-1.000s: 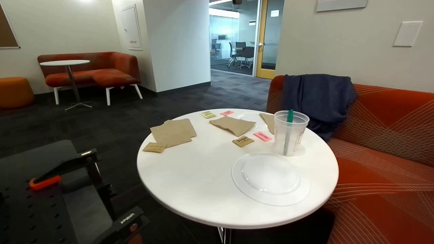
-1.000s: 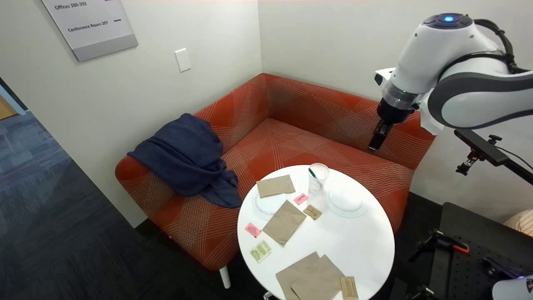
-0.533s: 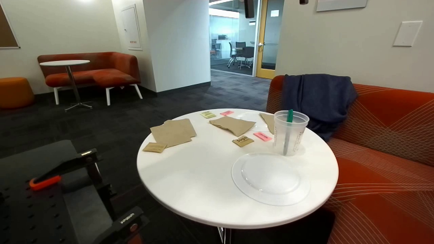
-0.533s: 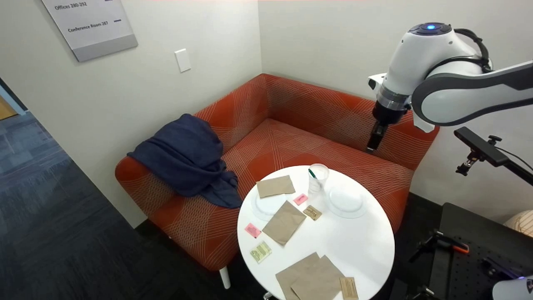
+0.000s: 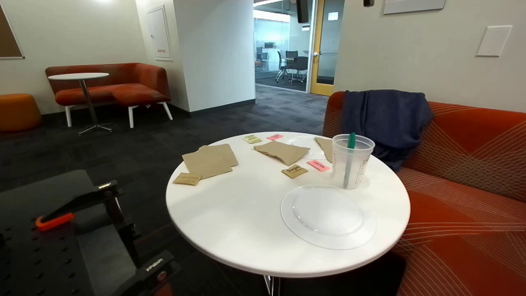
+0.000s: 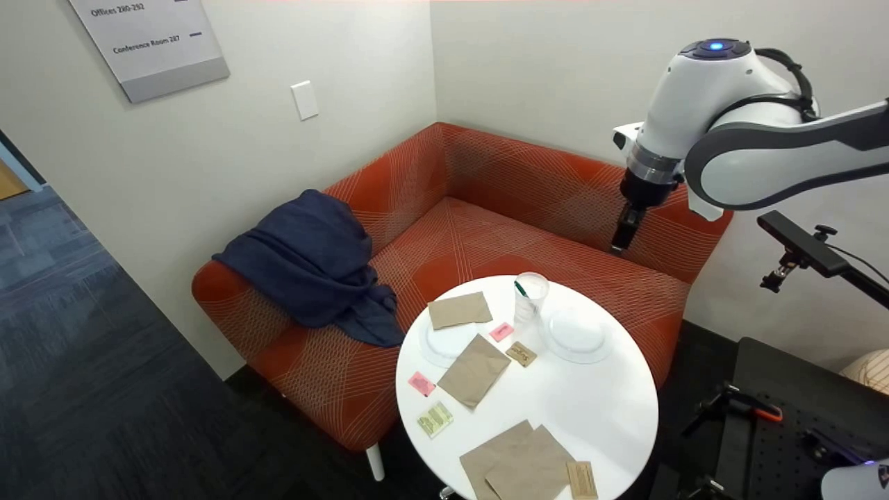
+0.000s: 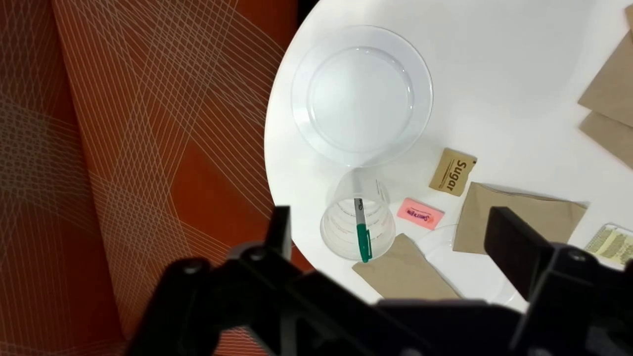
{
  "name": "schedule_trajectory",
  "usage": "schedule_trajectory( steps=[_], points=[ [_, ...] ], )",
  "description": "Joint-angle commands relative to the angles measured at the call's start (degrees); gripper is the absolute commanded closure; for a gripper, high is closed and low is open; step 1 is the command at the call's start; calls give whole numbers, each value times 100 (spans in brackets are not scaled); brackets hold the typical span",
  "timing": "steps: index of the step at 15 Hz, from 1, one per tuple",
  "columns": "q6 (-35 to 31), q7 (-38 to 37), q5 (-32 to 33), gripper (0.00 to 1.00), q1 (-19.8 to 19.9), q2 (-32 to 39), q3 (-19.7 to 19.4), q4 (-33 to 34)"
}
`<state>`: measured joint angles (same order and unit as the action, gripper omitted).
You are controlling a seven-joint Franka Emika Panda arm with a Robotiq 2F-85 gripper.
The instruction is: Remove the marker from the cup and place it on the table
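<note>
While our gripper (image 7: 389, 217) hangs nearest in the wrist view, its fingers spread wide apart, we find the marker (image 7: 362, 230) well away from it, leaning inside the clear cup (image 7: 341, 226), green cap at the rim. The cup stands upright on the white table (image 7: 529, 74), just beside a clear plate (image 7: 361, 99) and a pink packet (image 7: 420, 213). Past the table, in both exterior views, we see a dark blue cloth (image 6: 305, 260) draped over a red couch (image 6: 486, 236) and, farther off, a yellow-framed door (image 5: 327, 49) in an exterior view.
</note>
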<state>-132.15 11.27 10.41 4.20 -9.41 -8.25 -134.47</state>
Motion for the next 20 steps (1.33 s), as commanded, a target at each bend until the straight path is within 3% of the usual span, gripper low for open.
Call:
schedule_trajectory(
  steps=[1,12,20],
  points=[
    [-322,77,57,0,62,112,60,-55],
    [-874,1617,-736,0,96,803,-90,78],
    [-1953,2173,-1210,0,340,1484,-15,139]
  ],
)
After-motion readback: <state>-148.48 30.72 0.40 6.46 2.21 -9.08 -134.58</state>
